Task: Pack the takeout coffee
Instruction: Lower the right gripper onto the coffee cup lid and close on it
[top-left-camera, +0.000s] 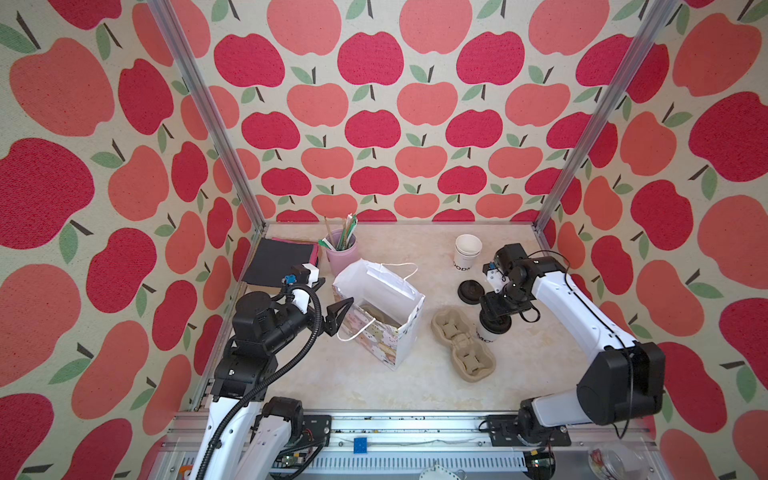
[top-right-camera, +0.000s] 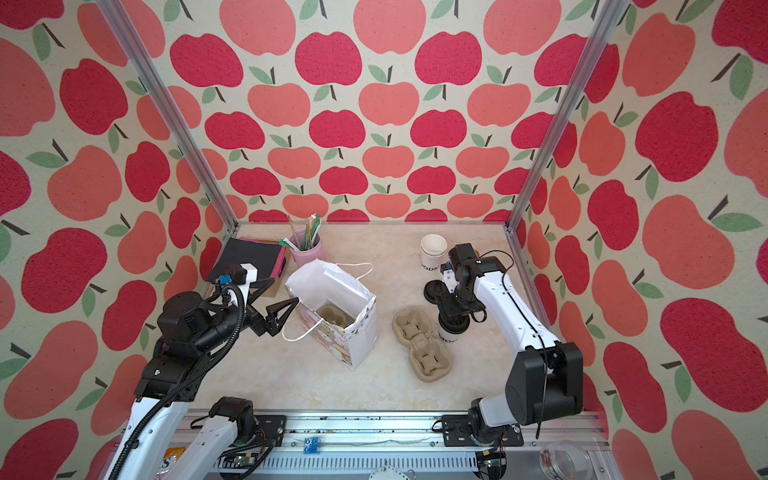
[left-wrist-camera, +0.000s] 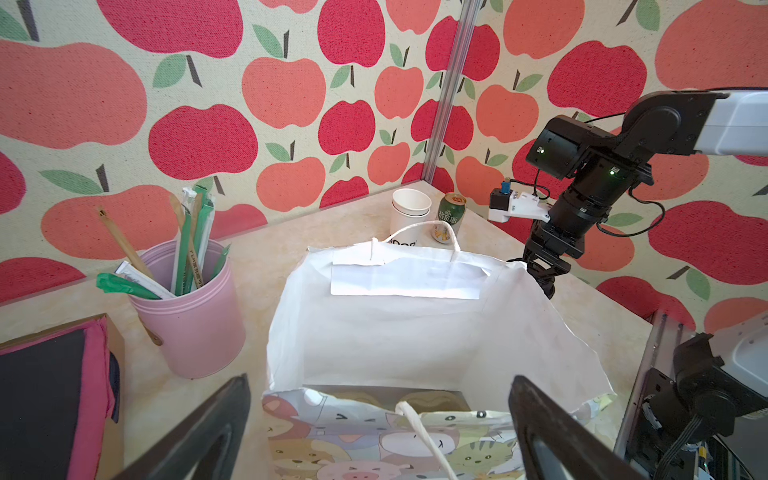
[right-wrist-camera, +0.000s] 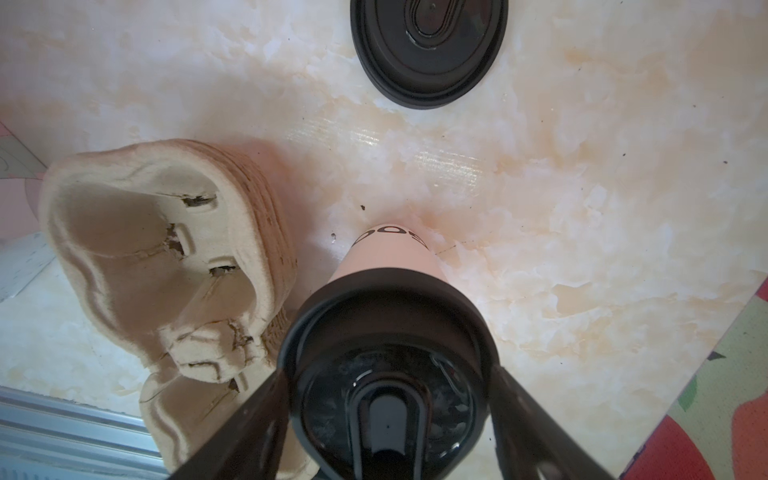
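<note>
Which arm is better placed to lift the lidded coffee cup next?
Right. The right gripper straddles the takeout coffee, with a finger on each side of it. The left gripper is open at the rim of the paper bag, far from the cup.

bright even light, soft shadows, faint glare on table (right-wrist-camera: 415, 153), wide-angle edge bending

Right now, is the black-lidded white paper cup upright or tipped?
Upright: the white paper cup stands base-down, black plastic lid on top.
</note>
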